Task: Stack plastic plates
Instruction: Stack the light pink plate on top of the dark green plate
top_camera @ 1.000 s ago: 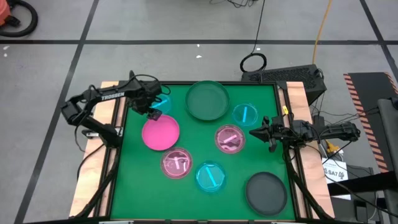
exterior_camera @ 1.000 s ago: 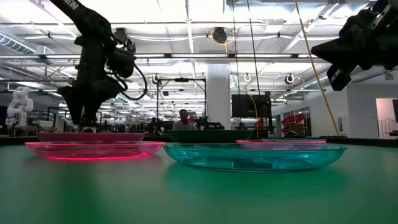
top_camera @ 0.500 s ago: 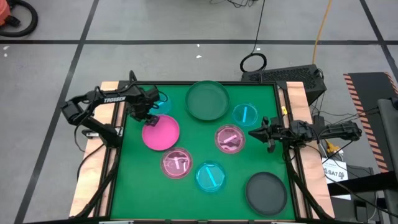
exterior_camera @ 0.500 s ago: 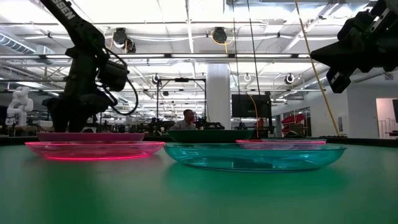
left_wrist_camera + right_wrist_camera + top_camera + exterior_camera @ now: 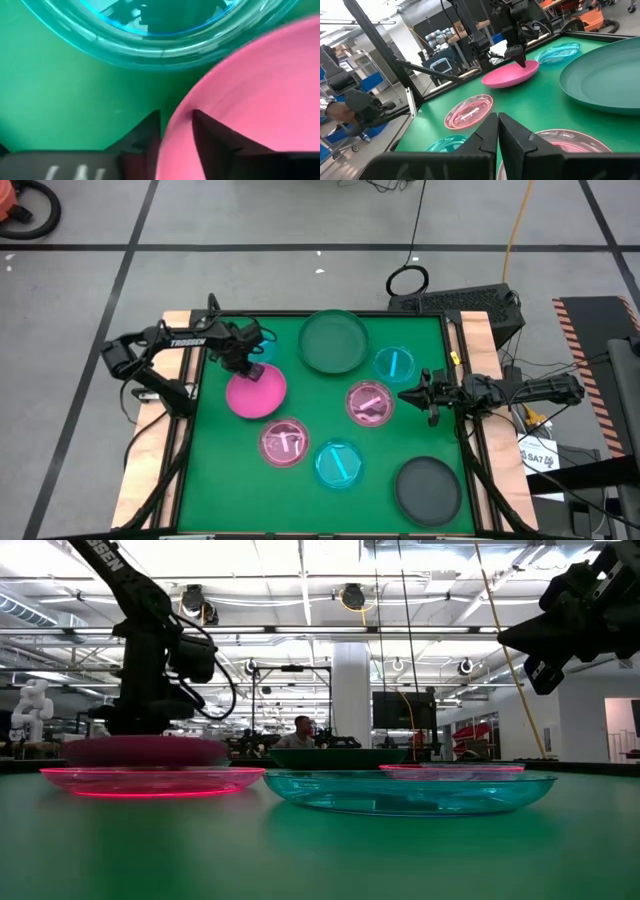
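Left wrist view shows the left gripper (image 5: pixel 176 131) closing on the rim of the hot pink plate (image 5: pixel 256 393), just beside a translucent cyan plate (image 5: pixel 150 25) at the table's far left. To stack cleanly, I'd keep the plate level and clear neighbouring rims before lowering it. The right gripper (image 5: pixel 406 393) waits nearly closed and empty near the translucent pink plate (image 5: pixel 369 402).

Grey floor (image 5: pixel 250 220) marked with dark tape lines (image 5: pixel 300 248). An orange cable (image 5: pixel 517 225) and a coiled black cable (image 5: pixel 407 281) lie on it. Hazard-striped edging (image 5: pixel 580 330) shows at right. Behind the table: ceiling strip lights (image 5: pixel 300 555), a white column (image 5: pixel 352 690), a dark monitor (image 5: pixel 403 708), metal shelving (image 5: pixel 367 75).
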Controlling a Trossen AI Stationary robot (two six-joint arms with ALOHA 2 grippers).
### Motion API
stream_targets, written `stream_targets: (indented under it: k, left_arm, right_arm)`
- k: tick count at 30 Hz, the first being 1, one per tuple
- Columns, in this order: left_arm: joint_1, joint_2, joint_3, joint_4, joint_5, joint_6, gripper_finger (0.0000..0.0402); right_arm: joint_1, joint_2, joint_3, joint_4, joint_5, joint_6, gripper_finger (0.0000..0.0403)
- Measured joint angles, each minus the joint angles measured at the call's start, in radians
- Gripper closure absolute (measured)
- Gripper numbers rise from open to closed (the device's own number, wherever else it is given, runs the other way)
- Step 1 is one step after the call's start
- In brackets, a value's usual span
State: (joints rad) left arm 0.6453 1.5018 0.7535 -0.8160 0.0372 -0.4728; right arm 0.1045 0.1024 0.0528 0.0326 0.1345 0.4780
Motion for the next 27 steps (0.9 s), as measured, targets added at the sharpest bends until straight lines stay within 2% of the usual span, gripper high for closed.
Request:
stream_targets:
  k: [4,7,14,27]
  left_arm:
    - [-0.023,0.022,0.004,0.009,0.015,-0.005,0.0344]
    - [-0.035,0.024,0.005,0.007,0.021,-0.024,0.0363]
    - [-0.062,0.000,0.048,0.010,0.069,-0.083,0.0374]
    - [-0.112,-0.025,0.313,-0.007,0.079,-0.138,0.0391]
  right_arm:
    - [0.000,0.002,0.000,0.000,0.000,0.000,0.0394]
    - [0.000,0.004,0.000,0.000,0.000,0.000,0.0394]
    - [0.000,0.004,0.000,0.000,0.000,-0.018,0.0394]
    - [0.000,0.004,0.000,0.000,-0.003,0.018,0.0394]
